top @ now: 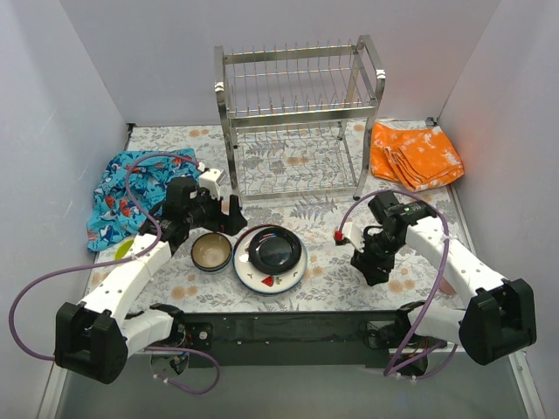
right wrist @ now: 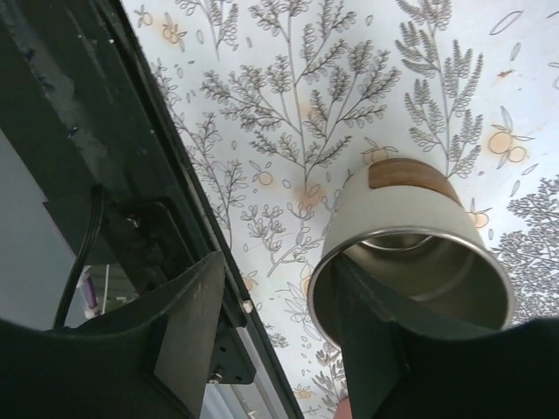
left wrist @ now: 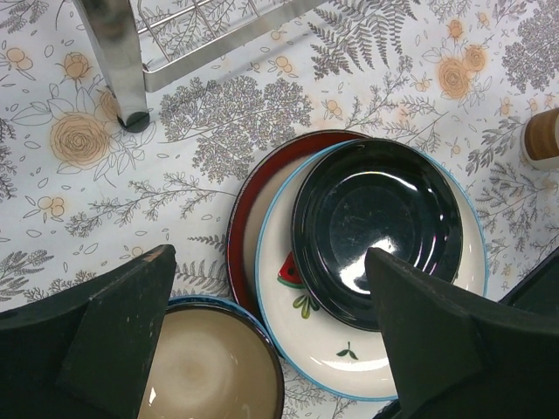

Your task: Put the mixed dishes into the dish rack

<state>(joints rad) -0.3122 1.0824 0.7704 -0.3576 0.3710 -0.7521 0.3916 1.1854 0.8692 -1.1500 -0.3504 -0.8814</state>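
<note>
Since right tool (right wrist: 275,271) straddles steel cup (right wrist: 410,218) wall w/ one finger inside, not yet pinched, rim grip prob. planned; left tool (left wrist: 271,255) hangs wide by tan bowl (left wrist: 205,367).

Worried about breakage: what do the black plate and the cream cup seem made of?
Round black plate: probably glazed ceramic or glass, judging by its sharp reflections. Cream cylindrical cup: likely steel, matte-coated outside; its rim and inside shine silvery.

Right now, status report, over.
Left fingers open over tan bowl and stacked plates. Right fingers open, straddling cup rim. Dish rack empty. Nothing blocking.
</note>
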